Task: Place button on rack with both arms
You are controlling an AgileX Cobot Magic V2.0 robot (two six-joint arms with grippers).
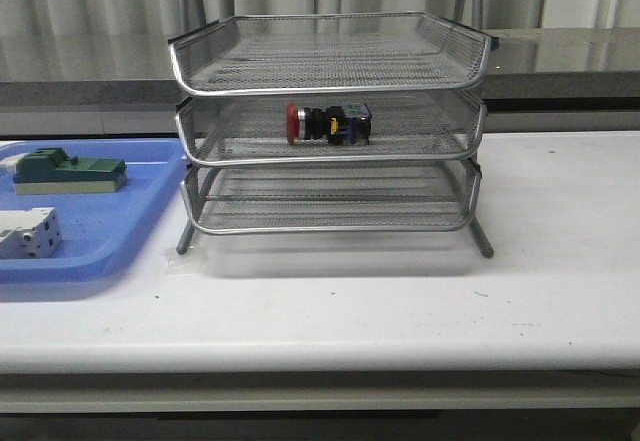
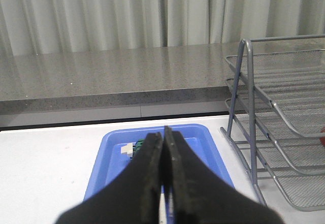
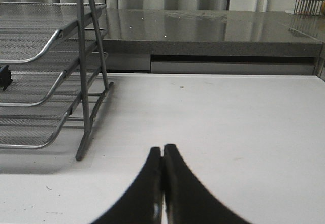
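The button, with red cap and black body, lies on its side on the middle tier of the silver wire rack. A dark bit of it shows at the edge of the right wrist view, and a red bit at the edge of the left wrist view. Neither arm shows in the front view. My left gripper is shut and empty above the blue tray, left of the rack. My right gripper is shut and empty over the white table, right of the rack.
A blue plastic tray sits left of the rack and holds a green block and a white-grey block. A grey counter and curtains run behind the table. The table's front edge is near.
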